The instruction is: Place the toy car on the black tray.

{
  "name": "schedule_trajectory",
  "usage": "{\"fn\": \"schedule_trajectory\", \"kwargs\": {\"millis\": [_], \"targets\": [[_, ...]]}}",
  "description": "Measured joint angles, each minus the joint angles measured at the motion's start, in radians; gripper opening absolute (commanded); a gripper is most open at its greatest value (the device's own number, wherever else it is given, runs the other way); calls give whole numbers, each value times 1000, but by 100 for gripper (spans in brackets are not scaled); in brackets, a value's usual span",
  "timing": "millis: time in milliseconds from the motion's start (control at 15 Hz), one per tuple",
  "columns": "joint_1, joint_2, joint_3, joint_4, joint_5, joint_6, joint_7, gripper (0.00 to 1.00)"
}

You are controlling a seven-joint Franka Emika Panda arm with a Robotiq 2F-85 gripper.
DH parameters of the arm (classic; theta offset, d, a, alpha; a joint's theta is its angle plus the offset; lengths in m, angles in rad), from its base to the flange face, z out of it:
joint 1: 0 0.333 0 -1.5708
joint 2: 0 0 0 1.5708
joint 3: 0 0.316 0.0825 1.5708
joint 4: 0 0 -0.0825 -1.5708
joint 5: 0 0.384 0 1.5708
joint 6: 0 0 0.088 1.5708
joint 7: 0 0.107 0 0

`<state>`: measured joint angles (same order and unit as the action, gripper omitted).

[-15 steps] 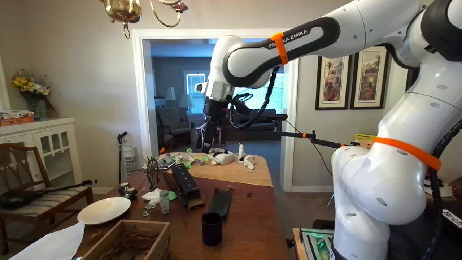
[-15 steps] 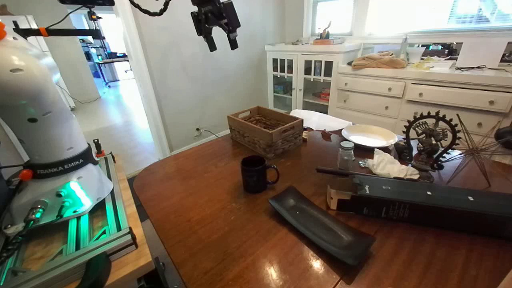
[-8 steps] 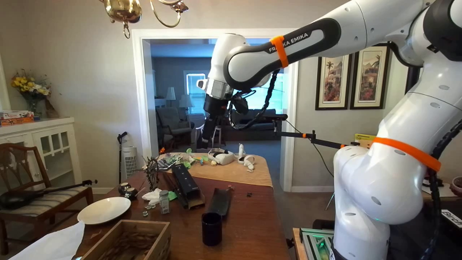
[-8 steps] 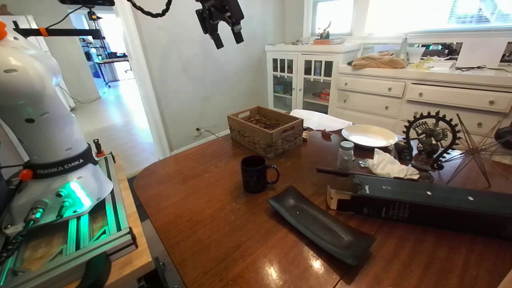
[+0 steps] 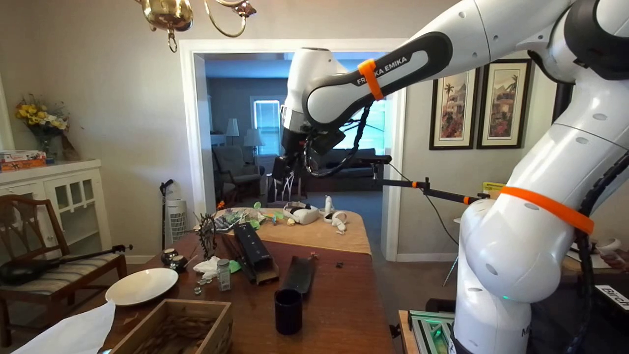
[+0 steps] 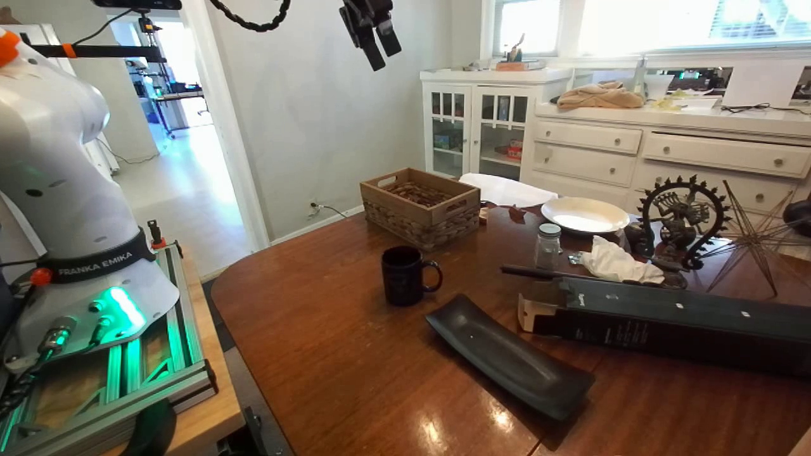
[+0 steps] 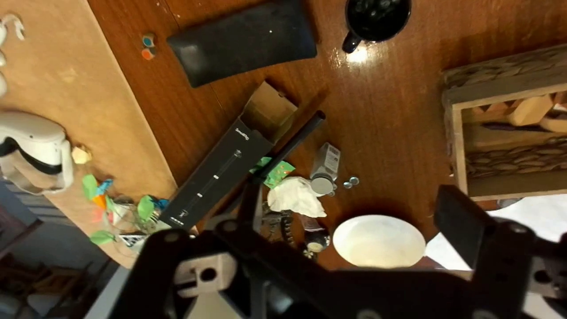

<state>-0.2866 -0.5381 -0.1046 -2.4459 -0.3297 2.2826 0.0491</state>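
The black tray [image 5: 299, 276] is a long, shallow dish on the brown table. It also shows in an exterior view [image 6: 510, 358] and in the wrist view [image 7: 243, 42], where nothing lies on it. I cannot make out the toy car for certain. A small dark thing [image 5: 339, 265] lies right of the tray, too small to identify. A small piece with teal and orange rounds [image 7: 148, 46] lies beyond the tray's far end. My gripper [image 7: 347, 199] is open and empty, high above the table; it also shows in an exterior view [image 6: 386, 57].
A black mug [image 6: 402, 277] stands close to the tray. A long black box [image 6: 671, 316] lies beside it. A wooden basket [image 6: 405, 209], a glass jar [image 6: 548, 247], a white plate [image 6: 586, 215] and a statue [image 6: 681, 225] stand farther off. A headset [image 5: 303, 214] lies on the cloth.
In an exterior view, my gripper has moved right and slightly up, and its fingers look closer together as the wrist turns. The table objects have not moved.
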Motion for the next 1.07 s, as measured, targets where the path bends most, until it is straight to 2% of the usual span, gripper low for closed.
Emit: {"fn": "schedule_trajectory", "kwargs": {"millis": [267,1067], "targets": [[-51,42,10,24,-1,0,192,100],[-52,46,10,28,-1,0,198,100]]}}
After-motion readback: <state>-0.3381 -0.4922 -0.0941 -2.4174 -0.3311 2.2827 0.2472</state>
